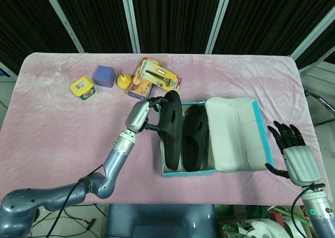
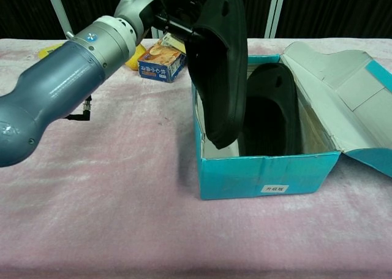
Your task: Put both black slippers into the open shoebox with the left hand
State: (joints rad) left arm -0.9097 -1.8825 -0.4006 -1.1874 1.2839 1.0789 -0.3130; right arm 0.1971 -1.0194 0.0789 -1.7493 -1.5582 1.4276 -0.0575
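My left hand (image 1: 142, 114) (image 2: 177, 3) grips one black slipper (image 1: 170, 128) (image 2: 222, 58) by its upper end and holds it on edge, hanging over the left half of the open teal shoebox (image 1: 163, 144) (image 2: 269, 175). The other black slipper (image 1: 194, 136) (image 2: 272, 110) lies inside the box on the right side of the compartment. The box's lid (image 1: 235, 133) (image 2: 343, 89) is folded open to the right. My right hand (image 1: 293, 151) hovers with fingers spread at the table's right front edge, holding nothing.
At the back left stand a yellow-green tin (image 1: 82, 87), a purple cube (image 1: 104, 76), a yellow pear-shaped toy (image 1: 123, 81) and an orange packaged item (image 1: 152, 78) (image 2: 164, 61). Pink cloth (image 1: 52, 133) covers the table.
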